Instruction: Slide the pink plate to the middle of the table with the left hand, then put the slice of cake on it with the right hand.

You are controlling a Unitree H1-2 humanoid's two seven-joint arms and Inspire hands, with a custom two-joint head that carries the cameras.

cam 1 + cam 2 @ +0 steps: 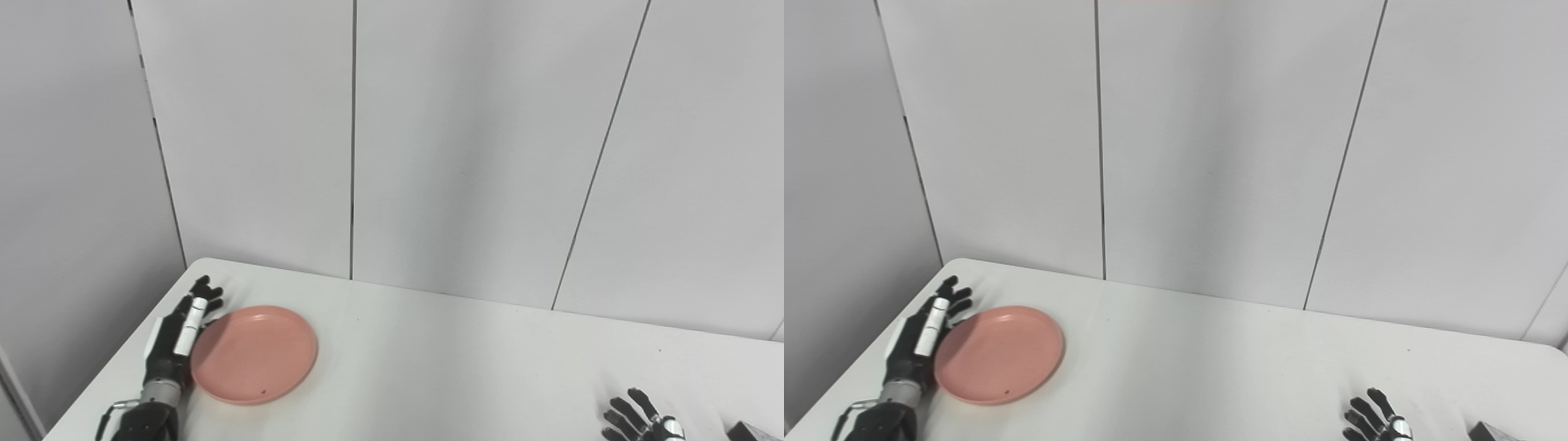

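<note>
Left hand (177, 334) flat, fingers spread, touching pink plate (254, 354) rim. Right hand (1375, 419) splayed, empty. Right eye shows more of the dark block (750, 430).

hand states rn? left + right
Left hand: open, fingers straight, flat against the left rim of the pink plate, not gripping it.
Right hand: open, fingers spread, holding nothing; partly cut off by the picture's bottom edge.

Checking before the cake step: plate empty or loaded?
Empty. The plate shows only bare pink surface with a tiny dark speck; it lies flat on the table, left hand against its left rim.
</note>
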